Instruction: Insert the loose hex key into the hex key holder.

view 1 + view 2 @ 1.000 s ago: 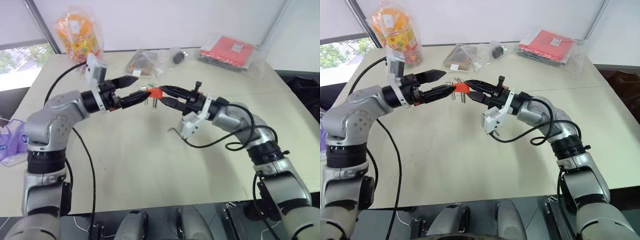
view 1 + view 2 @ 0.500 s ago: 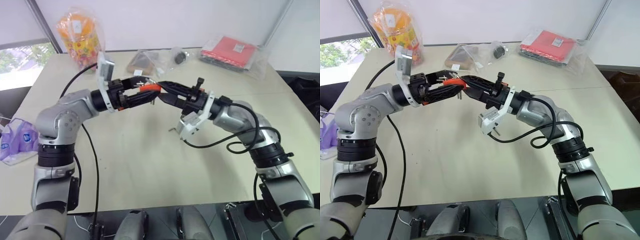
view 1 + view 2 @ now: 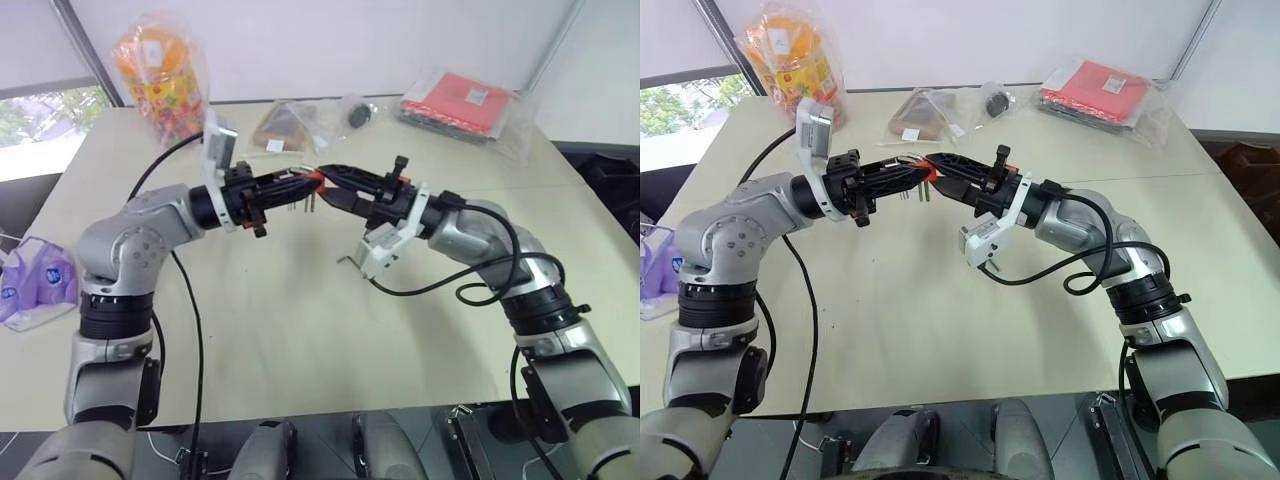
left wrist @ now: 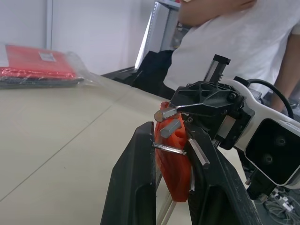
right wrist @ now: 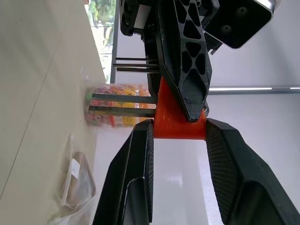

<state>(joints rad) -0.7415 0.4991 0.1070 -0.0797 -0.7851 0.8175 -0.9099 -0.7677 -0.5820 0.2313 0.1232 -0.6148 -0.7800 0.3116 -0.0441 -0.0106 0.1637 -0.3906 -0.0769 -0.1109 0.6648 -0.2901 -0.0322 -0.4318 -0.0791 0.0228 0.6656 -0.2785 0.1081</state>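
Note:
The hex key holder (image 3: pixel 313 180), an orange-red block with short dark keys sticking down, hangs above the table's middle. My left gripper (image 3: pixel 304 184) comes at it from the left and is shut on it; in the left wrist view its black fingers (image 4: pixel 140 187) clamp the holder (image 4: pixel 174 161) on both sides. My right gripper (image 3: pixel 323 181) meets it from the right and is also shut on the holder (image 5: pixel 178 125). The loose hex key (image 3: pixel 346 262), a thin dark L, lies on the table under my right wrist.
An orange snack bag (image 3: pixel 155 70), a clear packet (image 3: pixel 285 125), a small black item (image 3: pixel 355 115) and a red packet (image 3: pixel 465 100) line the far side. A purple packet (image 3: pixel 25 285) sits off the left edge. A person in a white shirt (image 4: pixel 234 37) stands beyond the table.
My left gripper, open around the holder before, has edged to the right and closed on it. The right gripper has kept its grip and its place.

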